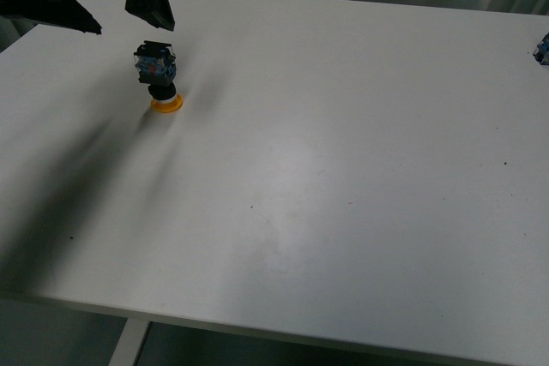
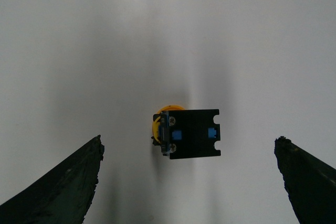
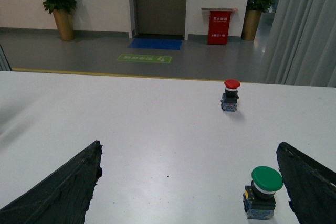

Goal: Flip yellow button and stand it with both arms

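The yellow button (image 1: 157,75) stands upside down on the white table (image 1: 343,169), resting on its yellow-orange cap with the black-and-clear body on top. My left gripper (image 1: 129,21) hangs open just above and behind it, touching nothing. In the left wrist view the yellow button (image 2: 193,133) is seen from above, its black body between the widely spread fingers (image 2: 68,182) of the left gripper (image 2: 189,141), with a sliver of cap showing. The right gripper (image 3: 189,148) is open over bare table and does not show in the front view.
In the right wrist view a green button (image 3: 262,190) stands close to one finger, and a red button (image 3: 230,94) stands farther off. A small black-and-blue part (image 1: 541,47) sits at the table's right edge. The front edge of the table runs along the bottom.
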`<state>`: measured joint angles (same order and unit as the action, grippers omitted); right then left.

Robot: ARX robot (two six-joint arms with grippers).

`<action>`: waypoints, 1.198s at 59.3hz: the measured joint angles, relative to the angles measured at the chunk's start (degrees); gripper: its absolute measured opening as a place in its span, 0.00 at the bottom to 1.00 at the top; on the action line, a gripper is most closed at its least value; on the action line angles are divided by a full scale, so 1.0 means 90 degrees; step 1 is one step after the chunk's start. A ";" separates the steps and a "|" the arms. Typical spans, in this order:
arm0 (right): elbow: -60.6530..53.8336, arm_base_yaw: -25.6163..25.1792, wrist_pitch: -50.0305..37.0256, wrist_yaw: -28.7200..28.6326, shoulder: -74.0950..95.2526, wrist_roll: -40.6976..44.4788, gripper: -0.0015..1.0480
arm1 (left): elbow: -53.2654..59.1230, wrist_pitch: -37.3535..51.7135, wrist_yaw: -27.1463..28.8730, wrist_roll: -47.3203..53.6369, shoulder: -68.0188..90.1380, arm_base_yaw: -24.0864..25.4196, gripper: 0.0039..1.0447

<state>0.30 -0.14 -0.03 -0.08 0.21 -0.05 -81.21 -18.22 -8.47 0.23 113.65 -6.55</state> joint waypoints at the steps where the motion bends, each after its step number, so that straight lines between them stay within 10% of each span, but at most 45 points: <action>1: 0.0000 0.0000 0.0000 0.0000 0.0000 0.0000 0.93 | -0.0010 -0.0002 0.0002 -0.0012 0.0019 -0.0005 0.94; 71: 0.0000 0.0000 0.0000 0.0000 0.0000 0.0000 0.93 | -0.0789 -0.0738 0.0177 -0.0323 0.0750 -0.0131 0.94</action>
<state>0.30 -0.14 -0.03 -0.08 0.21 -0.05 -88.31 -24.86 -6.87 -2.68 120.40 -7.73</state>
